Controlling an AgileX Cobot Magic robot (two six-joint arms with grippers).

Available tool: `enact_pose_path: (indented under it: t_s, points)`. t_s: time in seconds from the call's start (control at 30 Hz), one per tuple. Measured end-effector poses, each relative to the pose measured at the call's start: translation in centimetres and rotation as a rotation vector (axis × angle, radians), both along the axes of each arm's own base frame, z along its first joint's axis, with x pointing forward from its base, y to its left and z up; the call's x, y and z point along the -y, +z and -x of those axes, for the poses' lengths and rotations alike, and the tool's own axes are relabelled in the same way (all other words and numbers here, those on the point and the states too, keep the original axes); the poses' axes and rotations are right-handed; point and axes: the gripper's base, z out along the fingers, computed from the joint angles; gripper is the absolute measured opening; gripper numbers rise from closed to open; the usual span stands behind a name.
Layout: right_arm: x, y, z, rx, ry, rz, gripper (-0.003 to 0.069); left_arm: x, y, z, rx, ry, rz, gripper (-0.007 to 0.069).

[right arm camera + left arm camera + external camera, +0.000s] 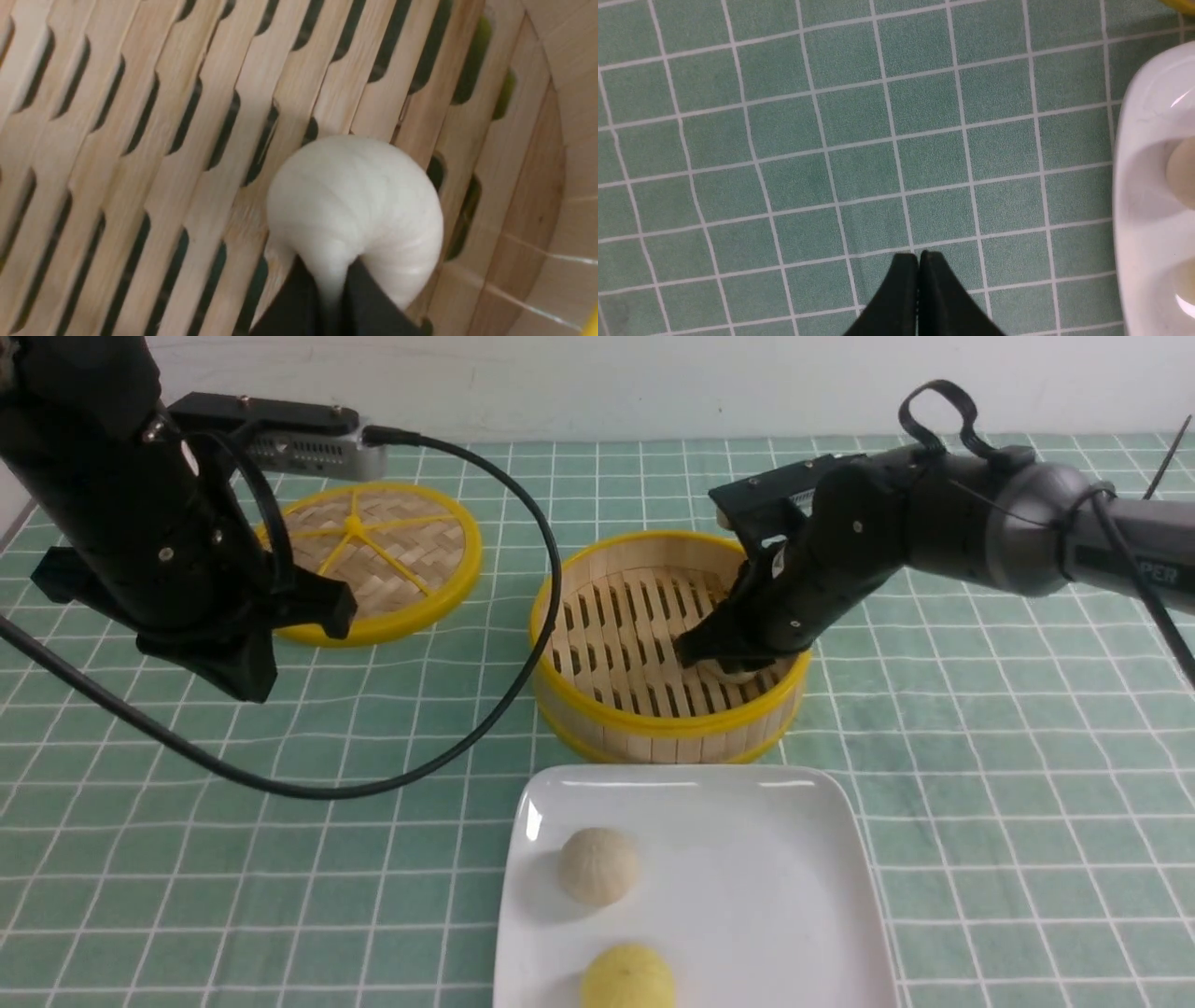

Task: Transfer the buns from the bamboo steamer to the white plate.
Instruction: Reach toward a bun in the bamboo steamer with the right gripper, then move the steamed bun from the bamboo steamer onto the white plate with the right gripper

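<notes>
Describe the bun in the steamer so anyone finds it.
Behind the white plate stands the bamboo steamer. Near its right wall, the right gripper pinches a pale pleated bun; the other cream bun and the yellow bun lie on the plate.

Front camera looks forward over the white plate (766,896); close wrist cameras look down, left sharing it.

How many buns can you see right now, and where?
3. A cream bun and a yellow bun sit on the white plate. The third bun, also cream, is inside the bamboo steamer, pinched by the right gripper.
</notes>
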Motion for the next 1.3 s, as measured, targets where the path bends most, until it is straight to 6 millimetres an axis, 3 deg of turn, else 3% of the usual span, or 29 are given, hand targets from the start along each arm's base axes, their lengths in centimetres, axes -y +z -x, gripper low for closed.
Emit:
enact_pose_path:
  t_s: [0.03,0.17,0.27,0.3,0.33,0.37,0.4,0.53,0.57,0.6,0.63,0.67,0.77,0.83,0.9,0.93,1.03,1.17,1.23,1.3]
  points:
    - [0.1,0.5,0.2,-0.001,0.001,0.000,0.0019,0.0,0.0,0.0,0.000,0.000,0.000,0.0022]
    - [1.1,5.8,2.4,0.018,0.010,-0.017,0.0020,0.0,0.0,0.0,0.000,0.001,0.000,0.0023]
    - [2.6,11.7,6.3,-0.011,0.025,-0.035,0.0020,0.0,0.0,0.0,-0.001,0.001,0.003,0.0027]
    - [2.8,12.0,6.8,-0.035,0.028,-0.032,0.0020,0.0,0.0,0.0,-0.001,0.001,0.003,0.0028]
    - [3.4,13.6,9.0,-0.105,0.044,-0.041,0.0020,0.0,0.0,0.0,-0.001,0.001,0.004,0.0030]
    - [3.6,14.2,9.8,-0.121,0.050,-0.048,0.0020,0.0,0.0,0.0,-0.002,0.001,0.006,0.0031]
    - [3.8,14.5,12.2,-0.203,0.084,-0.063,0.0020,0.1,0.0,0.0,-0.004,0.001,0.011,0.0033]
    - [2.2,11.6,15.8,-0.293,0.168,-0.081,0.0020,0.2,0.0,0.1,-0.008,0.004,0.027,0.0033]
    - [1.4,9.5,16.6,-0.301,0.176,-0.087,0.0020,0.2,0.0,0.1,-0.009,0.008,0.031,0.0033]
    - [1.2,9.3,16.5,-0.285,0.173,-0.098,0.0022,0.2,0.0,0.1,-0.009,0.009,0.033,0.0033]
    - [0.4,7.0,17.1,-0.277,0.177,-0.097,0.0025,0.2,0.0,0.1,-0.010,0.014,0.034,0.0035]
    - [-0.1,5.0,17.2,-0.247,0.167,-0.102,0.0031,0.2,0.0,0.1,-0.010,0.018,0.036,0.0037]
    - [-0.3,2.5,17.1,-0.217,0.136,-0.105,0.0048,0.2,0.0,0.1,-0.010,0.020,0.037,0.0040]
    - [-0.3,0.0,16.7,-0.207,0.094,-0.099,0.0092,0.4,0.0,0.1,-0.011,0.021,0.050,0.0044]
    - [-0.5,-0.8,16.5,-0.212,0.089,-0.091,0.0125,0.4,0.0,0.1,-0.008,0.022,0.051,0.0044]
    - [-0.7,-1.7,16.2,-0.216,0.083,-0.082,0.0184,0.5,0.0,0.0,-0.006,0.022,0.062,0.0045]
    - [-0.8,-2.6,15.9,-0.227,0.078,-0.072,0.0290,0.5,0.0,0.0,-0.005,0.022,0.067,0.0049]
    - [-0.7,-1.7,16.2,-0.230,0.094,-0.065,0.0405,0.5,0.0,0.0,-0.006,0.022,0.071,0.0052]
    - [-0.5,-0.5,16.5,-0.229,0.116,-0.053,0.0445,0.6,0.0,0.0,-0.007,0.024,0.073,0.0054]
    - [0.1,3.0,17.0,-0.192,0.164,-0.039,0.0483,0.6,0.0,0.0,-0.007,0.025,0.074,0.0055]
